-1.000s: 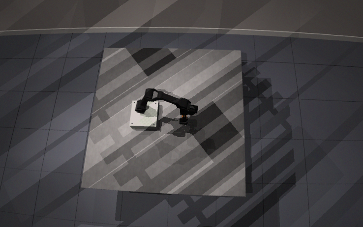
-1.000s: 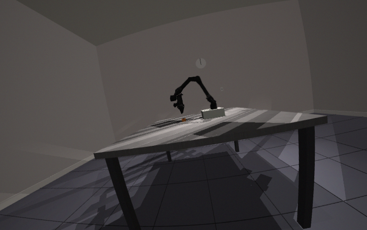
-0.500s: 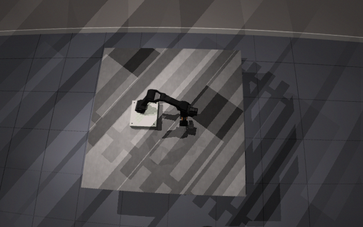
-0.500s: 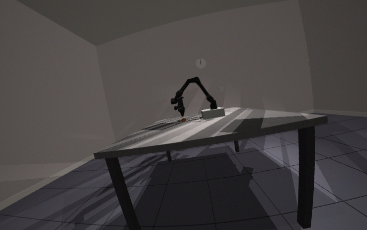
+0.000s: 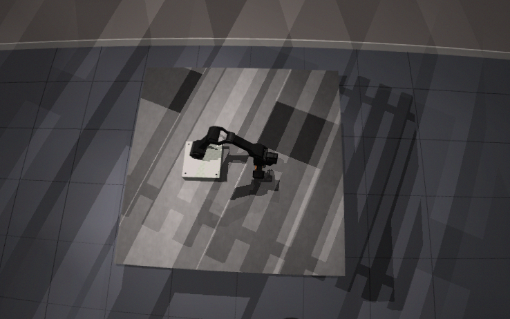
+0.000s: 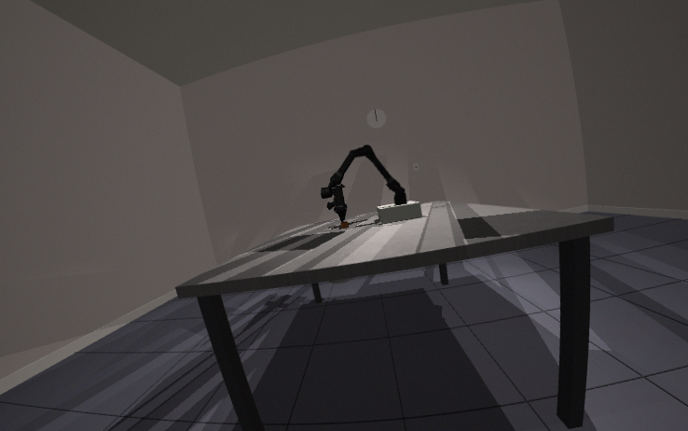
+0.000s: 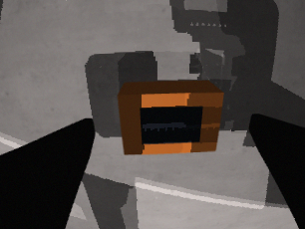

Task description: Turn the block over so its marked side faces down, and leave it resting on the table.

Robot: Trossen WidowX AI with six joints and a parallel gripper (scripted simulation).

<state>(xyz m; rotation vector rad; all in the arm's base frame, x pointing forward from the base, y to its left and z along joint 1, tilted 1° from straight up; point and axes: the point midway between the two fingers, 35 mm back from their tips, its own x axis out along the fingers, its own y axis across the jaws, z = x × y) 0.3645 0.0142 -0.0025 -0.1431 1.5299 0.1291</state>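
Note:
The orange block rests on the table. Its marked side, with a dark rectangular patch, faces up toward the wrist camera. My gripper is open and empty, pointing down over the block. In the wrist view one finger stands to the left of the block and the other to the right, with a gap on each side. In the top view the arm and gripper hide part of the block.
The arm's white base box stands on the table, to the left of the block in the top view. Broad shadows of the arm and other shapes cross the table top.

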